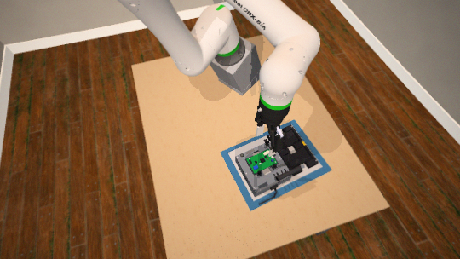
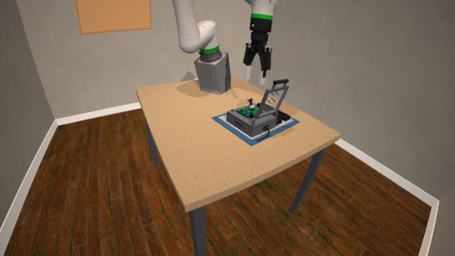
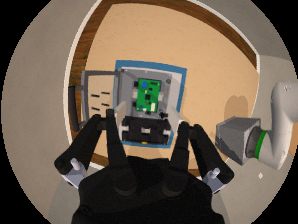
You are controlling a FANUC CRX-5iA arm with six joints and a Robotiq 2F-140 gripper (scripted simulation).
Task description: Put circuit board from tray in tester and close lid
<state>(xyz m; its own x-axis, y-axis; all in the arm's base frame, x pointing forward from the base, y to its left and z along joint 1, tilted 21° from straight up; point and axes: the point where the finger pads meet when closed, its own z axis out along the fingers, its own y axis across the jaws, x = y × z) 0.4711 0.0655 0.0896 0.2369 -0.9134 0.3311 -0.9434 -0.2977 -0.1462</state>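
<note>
The circuit board [image 1: 261, 162] [image 2: 248, 111] [image 3: 148, 95] is green with blue and white parts; the tester [image 1: 251, 181] [image 2: 252, 125] [image 3: 127, 80] is grey, the tray [image 1: 303, 155] [image 2: 283, 117] [image 3: 146, 135] black, the bench [image 1: 192, 170] [image 2: 202, 156] [image 3: 200, 50] plain tan right to its corners.

Tester [image 1: 255, 183] [image 2: 248, 122] [image 3: 127, 79] and tray [image 1: 303, 157] [image 2: 283, 118] [image 3: 146, 131] lie side by side on the table [image 1: 200, 170] [image 2: 202, 147] [image 3: 200, 55]; board [image 1: 261, 162] [image 2: 248, 111] [image 3: 148, 95] in the tester (lid [image 2: 274, 98] [image 3: 101, 73] raised).

The green circuit board [image 1: 260, 164] [image 2: 248, 111] [image 3: 148, 94] lay face up in the grey tester [image 1: 259, 185] [image 2: 241, 123] [image 3: 173, 89], its lid [image 1: 289, 173] [image 2: 264, 103] [image 3: 102, 73] raised; the black tray [image 1: 303, 159] [image 2: 285, 117] [image 3: 131, 133] sat beside.
</note>
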